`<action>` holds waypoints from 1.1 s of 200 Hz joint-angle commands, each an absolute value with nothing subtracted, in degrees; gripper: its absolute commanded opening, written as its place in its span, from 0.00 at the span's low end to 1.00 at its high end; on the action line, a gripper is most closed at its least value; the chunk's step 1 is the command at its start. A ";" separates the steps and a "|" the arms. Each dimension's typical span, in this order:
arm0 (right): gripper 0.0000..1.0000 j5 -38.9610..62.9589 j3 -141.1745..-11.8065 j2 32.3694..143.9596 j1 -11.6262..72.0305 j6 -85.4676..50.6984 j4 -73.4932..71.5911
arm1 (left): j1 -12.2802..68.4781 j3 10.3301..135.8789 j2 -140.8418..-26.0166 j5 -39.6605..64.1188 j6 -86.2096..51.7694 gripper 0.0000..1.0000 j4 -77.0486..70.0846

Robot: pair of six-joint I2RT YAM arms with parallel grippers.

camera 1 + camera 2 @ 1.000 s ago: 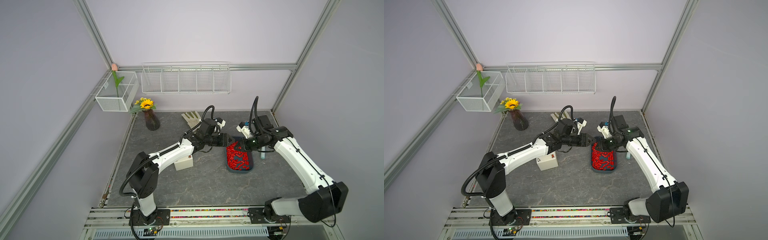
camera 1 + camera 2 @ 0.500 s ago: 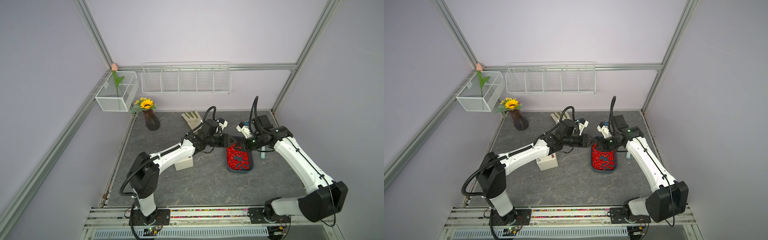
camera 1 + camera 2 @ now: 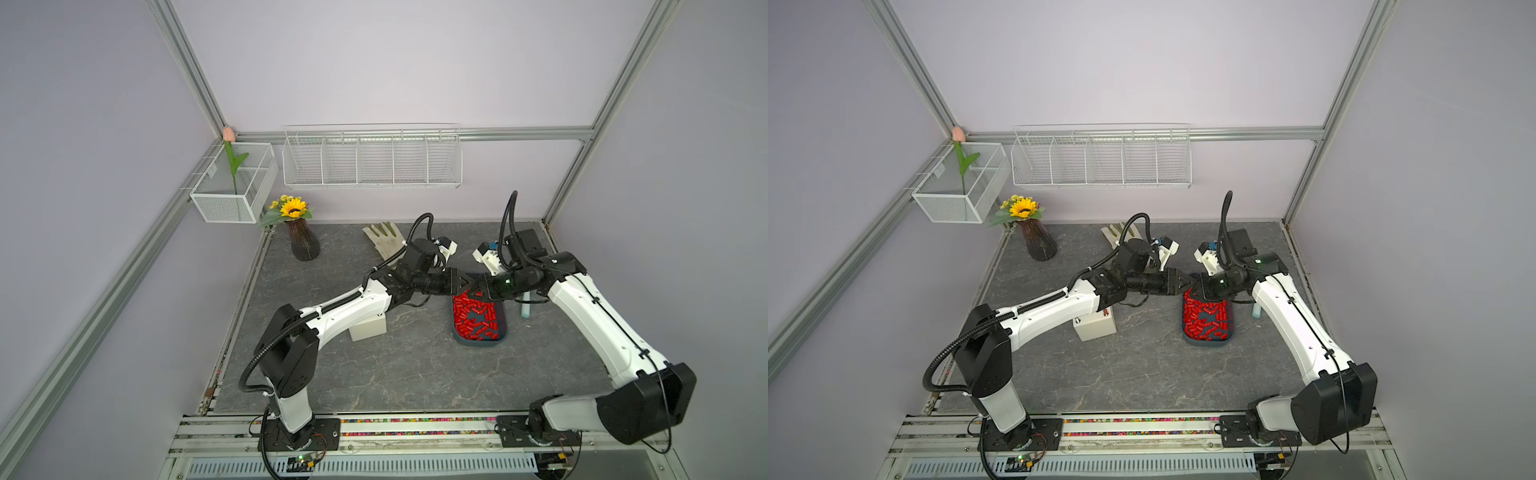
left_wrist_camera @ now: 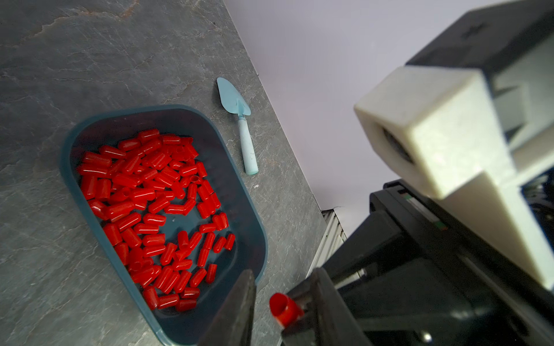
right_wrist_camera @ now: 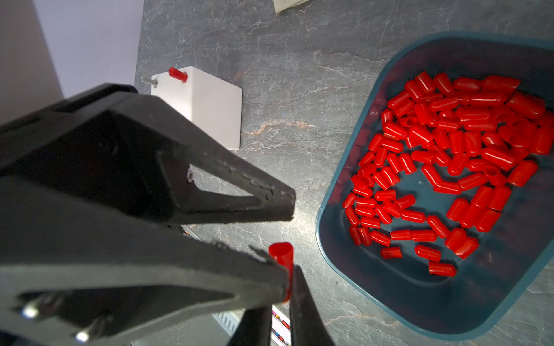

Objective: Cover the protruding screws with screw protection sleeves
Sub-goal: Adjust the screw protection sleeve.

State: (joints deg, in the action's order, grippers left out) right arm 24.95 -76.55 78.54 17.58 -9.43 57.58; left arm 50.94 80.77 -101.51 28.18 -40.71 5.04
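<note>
The right gripper pinches one red sleeve, offering its free end. The left gripper, jaws spread close by it, probably receives it for the box and its bare screw.

Looks like a robotics lab test cell: boxed in by plain lilac panels on aluminium framing, floored with grey stone-look tabletop, arms bolted to a near rail (wire basket, sunflower vase far).

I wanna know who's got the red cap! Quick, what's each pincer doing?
Left pincer: open, its jaws apart beside the red sleeve.
Right pincer: closed, holding that red sleeve.
</note>
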 commanded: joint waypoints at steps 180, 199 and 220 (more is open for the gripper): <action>0.14 25.39 -78.56 78.58 16.35 -10.15 55.81 | 52.12 78.92 -101.94 29.12 -41.77 0.25 3.32; 0.14 25.42 -78.58 78.74 16.26 -10.28 55.65 | 52.20 78.76 -101.92 29.25 -41.84 0.25 3.33; 0.14 25.40 -78.66 78.74 16.13 -10.27 55.64 | 52.38 78.75 -102.10 29.27 -41.84 0.25 3.24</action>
